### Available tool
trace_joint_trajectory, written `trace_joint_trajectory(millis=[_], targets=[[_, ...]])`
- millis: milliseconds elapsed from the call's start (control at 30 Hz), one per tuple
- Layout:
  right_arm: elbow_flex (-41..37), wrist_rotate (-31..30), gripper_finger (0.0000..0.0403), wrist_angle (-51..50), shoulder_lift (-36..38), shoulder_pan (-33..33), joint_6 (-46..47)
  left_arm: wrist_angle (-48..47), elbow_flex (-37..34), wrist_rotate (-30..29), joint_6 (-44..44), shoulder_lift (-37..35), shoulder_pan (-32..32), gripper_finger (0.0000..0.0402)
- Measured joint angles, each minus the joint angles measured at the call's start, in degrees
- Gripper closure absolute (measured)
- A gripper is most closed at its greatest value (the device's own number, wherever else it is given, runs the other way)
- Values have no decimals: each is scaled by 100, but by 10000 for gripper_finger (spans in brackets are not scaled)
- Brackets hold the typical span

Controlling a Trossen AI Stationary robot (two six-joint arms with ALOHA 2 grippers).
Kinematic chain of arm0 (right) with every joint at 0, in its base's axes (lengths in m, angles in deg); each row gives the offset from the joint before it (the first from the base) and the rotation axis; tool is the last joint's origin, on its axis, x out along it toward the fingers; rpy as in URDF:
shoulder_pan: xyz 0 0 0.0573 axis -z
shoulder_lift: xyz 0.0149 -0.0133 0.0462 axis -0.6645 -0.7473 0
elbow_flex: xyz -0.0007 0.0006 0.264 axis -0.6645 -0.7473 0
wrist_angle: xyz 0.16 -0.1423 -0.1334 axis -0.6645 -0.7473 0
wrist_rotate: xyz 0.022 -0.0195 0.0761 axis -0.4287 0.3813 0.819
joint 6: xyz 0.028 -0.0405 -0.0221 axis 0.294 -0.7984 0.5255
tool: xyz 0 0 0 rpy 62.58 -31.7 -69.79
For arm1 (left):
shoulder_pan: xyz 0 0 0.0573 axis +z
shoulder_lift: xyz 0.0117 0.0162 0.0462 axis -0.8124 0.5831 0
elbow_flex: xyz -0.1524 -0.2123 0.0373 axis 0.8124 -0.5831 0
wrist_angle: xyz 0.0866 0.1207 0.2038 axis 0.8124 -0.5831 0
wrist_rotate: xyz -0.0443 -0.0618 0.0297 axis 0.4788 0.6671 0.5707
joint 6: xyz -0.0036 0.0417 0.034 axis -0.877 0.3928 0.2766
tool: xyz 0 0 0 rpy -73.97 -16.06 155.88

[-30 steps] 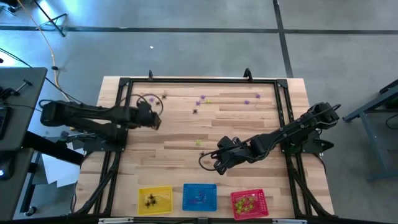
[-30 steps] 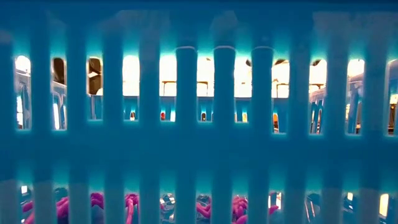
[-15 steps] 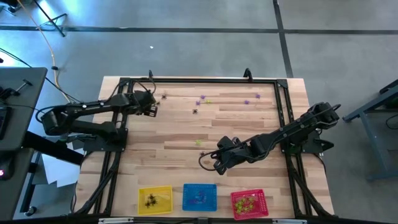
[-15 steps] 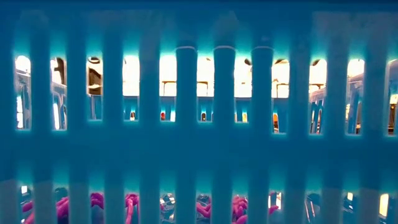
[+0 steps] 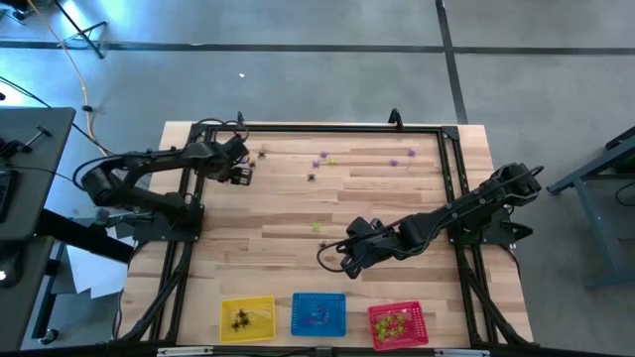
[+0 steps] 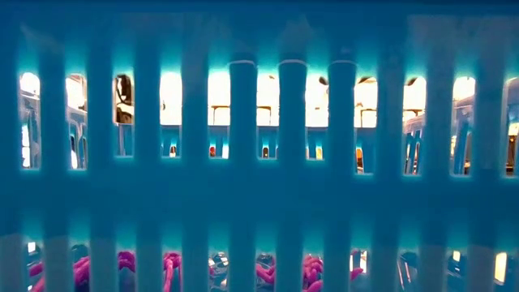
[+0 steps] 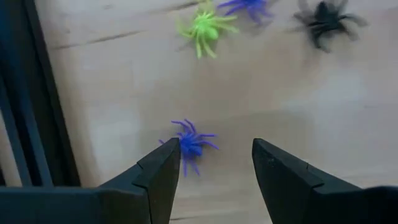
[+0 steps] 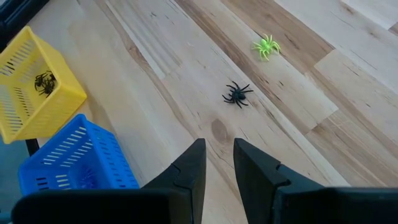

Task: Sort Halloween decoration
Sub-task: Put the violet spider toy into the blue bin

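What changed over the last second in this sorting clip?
The left hand swung from nearer the table's middle toward the far left corner and now hangs open over a purple spider, nothing held. The right hand, the loose spiders and the yellow, blue and red baskets stayed put.

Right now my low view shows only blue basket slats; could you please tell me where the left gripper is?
Observer: The left gripper hovers open near the table's left edge, on the side away from the baskets, with a purple spider just ahead of its fingers.
Operator: Thank you. And the right gripper?
Observer: The right gripper is at mid-table, empty, fingers slightly apart, with a black spider ahead of it.
Operator: Which basket takes black?
Observer: The yellow basket already holds black ones.
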Motion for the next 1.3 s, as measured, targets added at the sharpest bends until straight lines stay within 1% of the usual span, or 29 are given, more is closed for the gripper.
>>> trace_joint_trajectory(millis=[233, 433, 500, 600, 800, 833, 867, 1100, 1233, 1300], targets=[[0, 0, 324, -1, 0, 2, 0, 143, 35, 154, 12, 529, 238, 216], [-2, 2, 324, -1, 0, 1, 0, 161, 26, 340, 220, 611, 335, 222], [-2, 0, 324, -1, 0, 0, 0, 170, 23, 395, 222, 612, 359, 235], [-2, 0, 324, 0, 0, 0, 0, 196, 22, 475, 221, 618, 365, 271], [-2, 0, 324, -1, 0, 2, 0, 237, 22, 581, 198, 622, 360, 377], [-2, 0, 324, -1, 0, 0, 0, 239, 22, 586, 196, 625, 358, 388], [-2, 2, 324, -1, 0, 2, 0, 237, 22, 585, 196, 625, 358, 393], [-2, 0, 324, -1, 0, 1, 0, 250, 10, 625, 199, 575, 360, 398], [-2, 2, 324, -1, 0, 2, 0, 263, -19, 682, 214, 280, 364, 399], [-2, 2, 324, -1, 0, 1, 0, 172, -42, 868, 215, 35, 360, 400]])
